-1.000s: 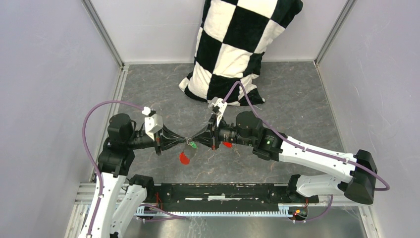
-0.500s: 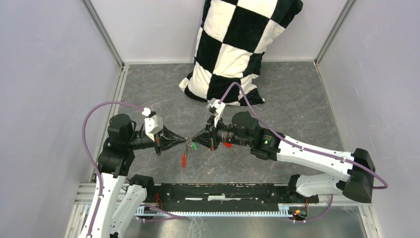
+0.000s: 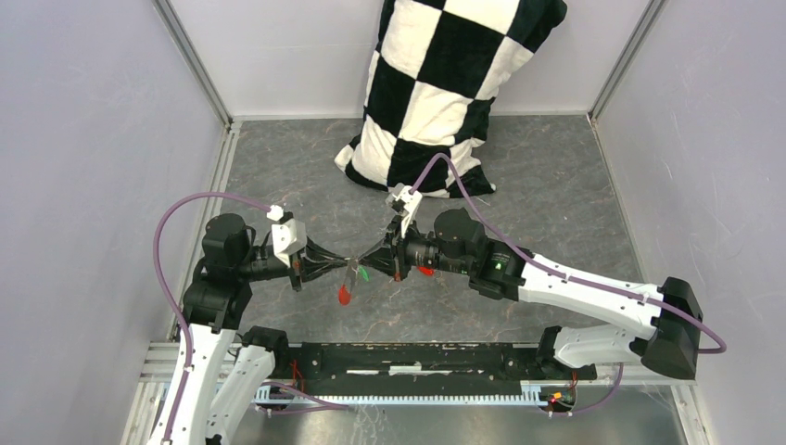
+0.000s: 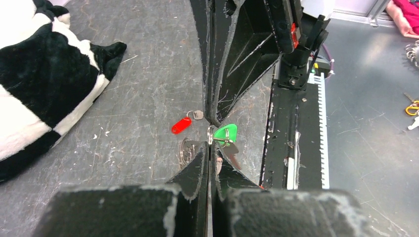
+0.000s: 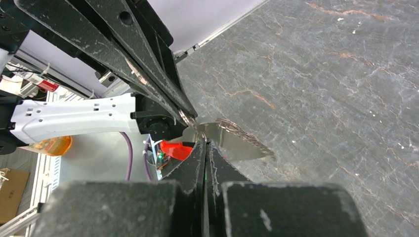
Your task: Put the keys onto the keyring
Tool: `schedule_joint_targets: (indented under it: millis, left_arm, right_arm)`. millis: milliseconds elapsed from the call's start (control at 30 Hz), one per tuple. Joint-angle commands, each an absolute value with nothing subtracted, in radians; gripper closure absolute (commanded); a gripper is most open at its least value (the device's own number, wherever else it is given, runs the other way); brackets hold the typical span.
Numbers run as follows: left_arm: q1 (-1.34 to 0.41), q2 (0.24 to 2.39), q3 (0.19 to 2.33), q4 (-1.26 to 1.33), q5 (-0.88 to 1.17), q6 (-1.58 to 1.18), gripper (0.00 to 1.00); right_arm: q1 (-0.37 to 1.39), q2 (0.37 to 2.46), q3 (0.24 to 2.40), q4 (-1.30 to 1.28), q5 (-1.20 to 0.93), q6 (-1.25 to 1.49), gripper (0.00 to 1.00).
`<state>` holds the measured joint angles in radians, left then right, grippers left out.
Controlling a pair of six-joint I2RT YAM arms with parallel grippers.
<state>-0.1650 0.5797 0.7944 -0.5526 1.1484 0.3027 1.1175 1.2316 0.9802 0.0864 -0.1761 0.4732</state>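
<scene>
- Since a second ago the right arm has shifted slightly left. The flat red fob (image 3: 345,295) has turned as it hangs and now shows a narrower face.
- Left gripper (image 4: 209,148): fingers pressed together on the thin silver wire keyring (image 4: 188,148), which is held above the grey marbled table (image 3: 556,185). The fob dangles below it.
- Right gripper (image 5: 205,143): fingers together, tip to tip with the left gripper, nipping a silver metal piece. Which piece cannot be told.
- Small metal green-headed key (image 4: 226,133): in the air just beside both sets of fingertips, on the near side. Whether it is threaded on cannot be told.
- Small metal red-headed key (image 4: 181,125): flat on the table under the right gripper, apart from the keyring.
- Obstruction: the closed fingers hide the contact point in both wrist views.
- Surroundings: a black-and-white checked cushion (image 3: 436,83) leans at the far wall, well apart. A black rail (image 3: 417,357) runs along the near edge.
</scene>
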Motion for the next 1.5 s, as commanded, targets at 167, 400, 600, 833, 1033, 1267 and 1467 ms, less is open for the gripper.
schedule_joint_targets:
  millis: [167, 400, 600, 833, 1033, 1267, 1467]
  left_arm:
    - [-0.161, 0.57, 0.782, -0.552, 1.06, 0.369, 0.98]
    - [-0.162, 0.568, 0.772, -0.557, 1.049, 0.384, 0.98]
    - [-0.161, 0.565, 0.776, -0.577, 1.049, 0.4, 0.98]
    - [-0.161, 0.558, 0.775, -0.585, 1.046, 0.403, 0.98]
    - [-0.161, 0.558, 0.773, -0.584, 1.045, 0.406, 0.98]
    - [-0.161, 0.558, 0.773, -0.586, 1.045, 0.412, 0.98]
    - [-0.16, 0.558, 0.776, -0.591, 1.045, 0.417, 0.98]
  right_arm:
    - [1.118, 1.117, 0.921, -0.083, -0.022, 0.402, 0.99]
    - [1.112, 1.149, 0.76, -0.146, 0.072, 0.376, 1.0]
    - [1.09, 1.269, 0.626, 0.094, 0.004, 0.381, 1.0]
    - [1.087, 1.415, 0.617, 0.259, -0.038, 0.394, 1.0]
    - [1.087, 1.483, 0.601, 0.296, -0.007, 0.407, 1.0]
    - [1.088, 1.538, 0.588, 0.299, -0.006, 0.423, 0.99]
    - [1.072, 1.541, 0.596, 0.263, -0.034, 0.426, 0.7]
